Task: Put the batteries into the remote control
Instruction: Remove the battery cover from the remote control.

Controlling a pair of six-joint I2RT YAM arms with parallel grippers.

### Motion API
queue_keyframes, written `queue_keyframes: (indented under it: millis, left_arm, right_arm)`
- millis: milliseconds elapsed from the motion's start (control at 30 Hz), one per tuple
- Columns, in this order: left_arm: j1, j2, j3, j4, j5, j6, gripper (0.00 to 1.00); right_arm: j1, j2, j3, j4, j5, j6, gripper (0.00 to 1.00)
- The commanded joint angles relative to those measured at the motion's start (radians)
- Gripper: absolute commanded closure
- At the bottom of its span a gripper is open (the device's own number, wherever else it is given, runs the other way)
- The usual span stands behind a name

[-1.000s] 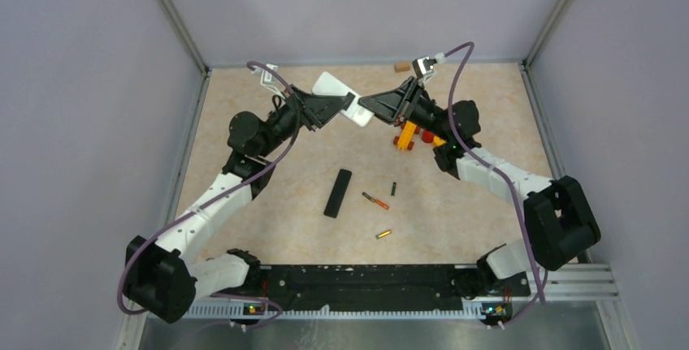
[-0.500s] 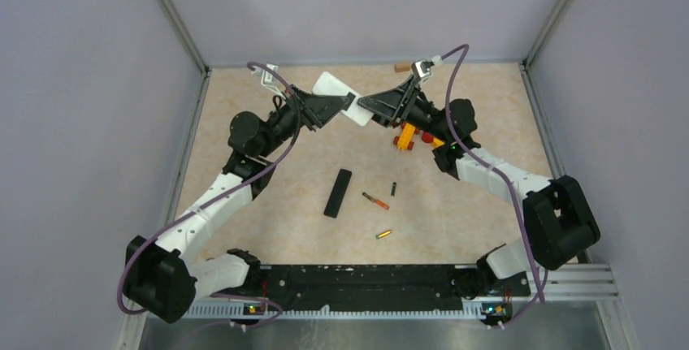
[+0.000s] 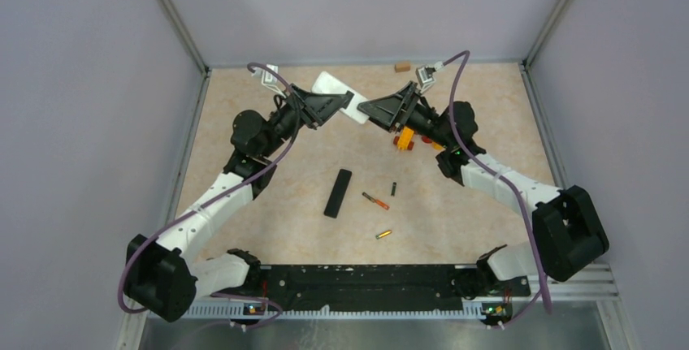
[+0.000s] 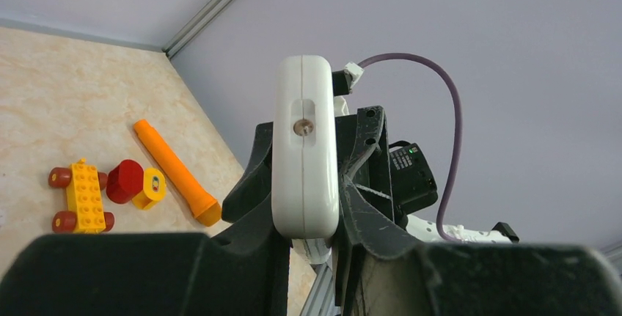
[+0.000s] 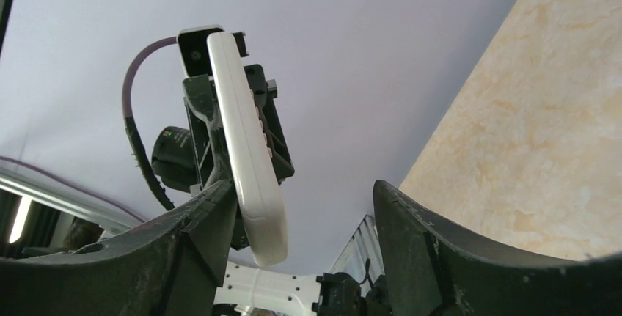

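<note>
Batteries [image 3: 375,200] lie loose on the table [image 3: 268,187], well below both claws, on the side toward my bases, and nearer my right claw [image 5: 304,206], which gapes around the end of the remote [image 4: 305,155] that my left claw [image 4: 304,217] clamps aloft, its long axis pointing at the right.

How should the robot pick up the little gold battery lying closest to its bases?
Pinch the small gold cylindrical battery across its middle, coming straight down from above. It lies flat on the beige marbled table, nothing touching it, so its long sides are free.
</note>
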State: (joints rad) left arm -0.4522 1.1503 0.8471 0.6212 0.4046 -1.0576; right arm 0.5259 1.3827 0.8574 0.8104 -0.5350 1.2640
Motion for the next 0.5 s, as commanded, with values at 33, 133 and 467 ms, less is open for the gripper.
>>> queue_keyframes:
  millis: [33,133,467]
  left_arm:
    - [0.000,-0.005,0.040,0.054,-0.009,-0.028,1.00]
    - [0.000,-0.004,0.040,0.054,-0.011,-0.027,1.00]
    - [0.003,0.016,0.053,0.064,0.000,-0.074,1.00]
  right_arm:
    - [0.022,-0.019,0.017,-0.014,0.008,-0.046,0.32]
    - [0.023,-0.014,0.038,-0.055,0.024,-0.050,0.49]
    - [0.029,-0.022,0.019,-0.053,0.046,-0.116,0.68]
